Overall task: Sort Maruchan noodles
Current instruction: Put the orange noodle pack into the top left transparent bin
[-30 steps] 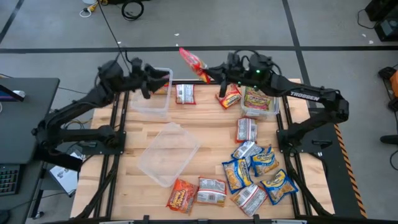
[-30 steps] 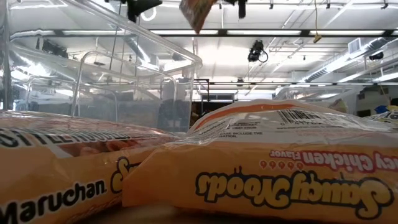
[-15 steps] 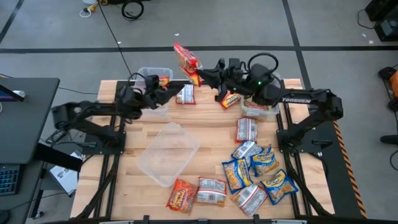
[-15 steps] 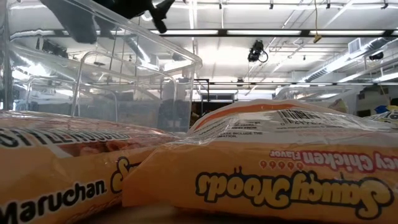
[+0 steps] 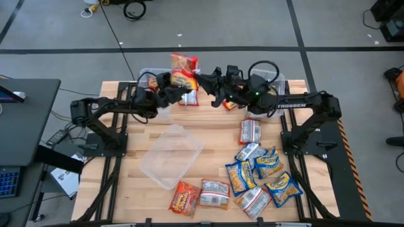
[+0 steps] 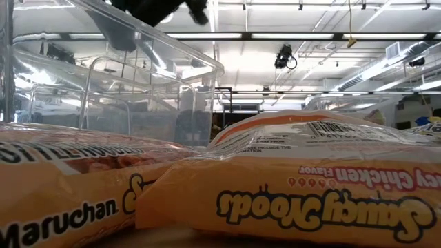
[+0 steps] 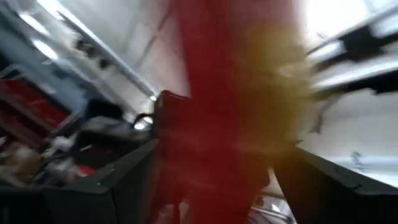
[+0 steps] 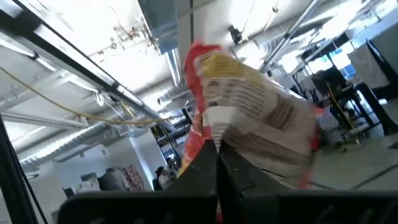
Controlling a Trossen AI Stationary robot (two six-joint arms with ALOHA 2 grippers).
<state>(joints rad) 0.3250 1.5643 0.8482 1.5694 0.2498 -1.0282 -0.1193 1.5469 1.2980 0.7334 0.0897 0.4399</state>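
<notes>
An orange-red Maruchan packet [image 5: 183, 69] hangs in the air above the table's back edge, between the two arms. My right gripper [image 5: 202, 80] is shut on one edge of it; its right wrist view shows the packet [image 8: 255, 106] pinched between its closed fingers. My left gripper [image 5: 168, 84] is at the packet's other side, and its left wrist view shows the red packet [image 7: 236, 106] blurred and close, between its spread fingers [image 7: 112, 186]. Other packets lie on the table: a silver one [image 5: 188, 96], an orange one [image 5: 231, 101], and a blue-and-yellow cluster [image 5: 262, 173].
A clear bin [image 5: 151, 101] sits back left under the left arm. A second clear bin [image 5: 170, 154] lies mid-table, and a third [image 5: 264, 104] at back right holds packets. Two packets [image 5: 201, 195] lie at the front edge and fill the low view [image 6: 296, 186].
The right gripper carried the orange-red packet leftward. The left arm swung right and its gripper came up to the packet.
</notes>
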